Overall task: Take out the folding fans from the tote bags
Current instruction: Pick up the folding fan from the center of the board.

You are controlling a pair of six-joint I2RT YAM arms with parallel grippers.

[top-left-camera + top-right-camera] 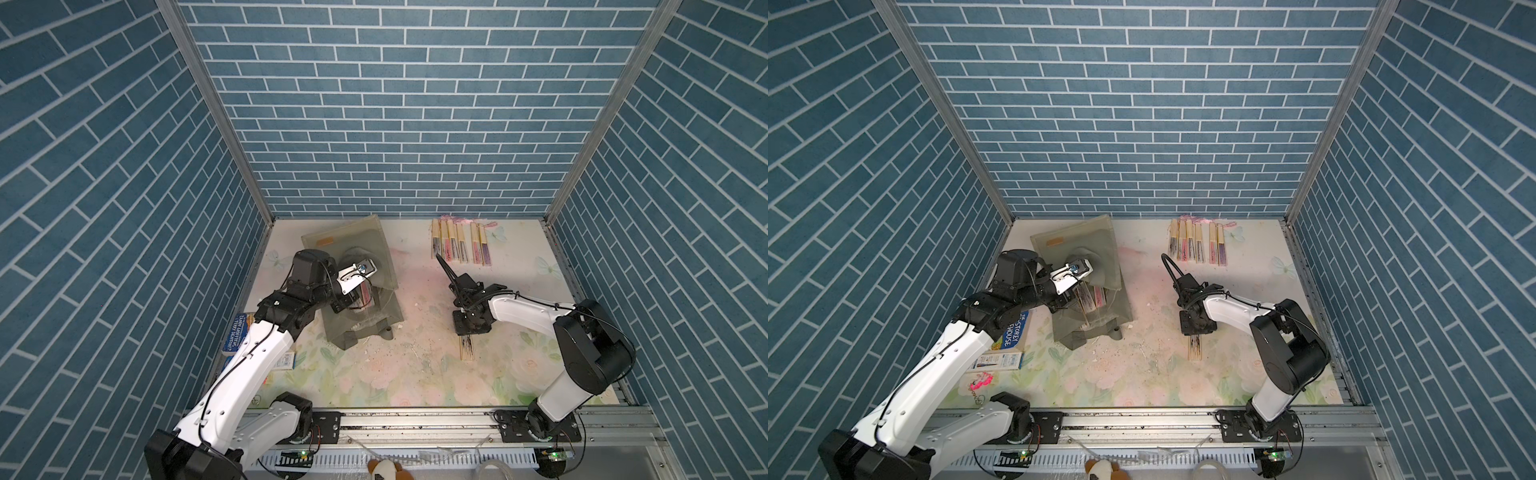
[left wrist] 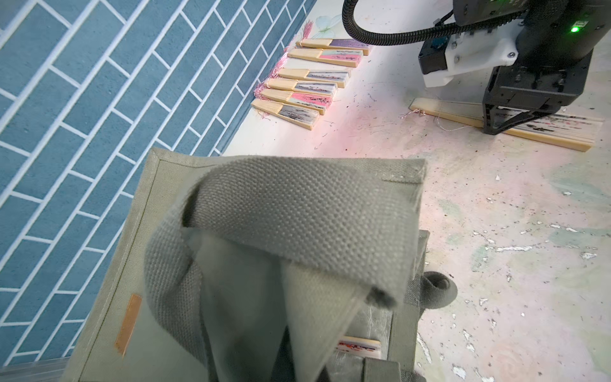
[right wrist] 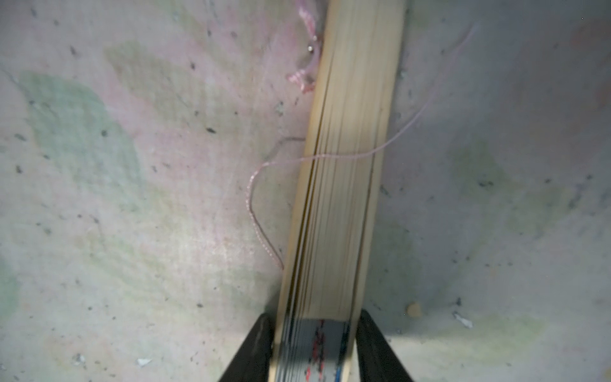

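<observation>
The grey-green tote bag (image 1: 353,245) lies at the back left of the table, its mouth pulled up. My left gripper (image 1: 345,302) is shut on the bag's fabric there; in the left wrist view the fabric and a strap (image 2: 297,211) hide its fingers. Folding fans show inside the bag (image 1: 1090,297) (image 2: 358,345). Several more fans lie in a row (image 1: 459,247) (image 2: 307,82) by the back wall. One fan (image 1: 466,351) (image 2: 446,114) lies flat at centre right. My right gripper (image 1: 467,332) (image 3: 315,320) stands over it, with its fingers closing on either side of the fan.
A blue printed book (image 1: 1013,332) and a small white box (image 1: 998,361) lie under my left arm near the left wall. A pink keychain (image 1: 980,380) lies near the front left corner. A plush toy (image 1: 384,471) sits beyond the front rail (image 1: 415,419).
</observation>
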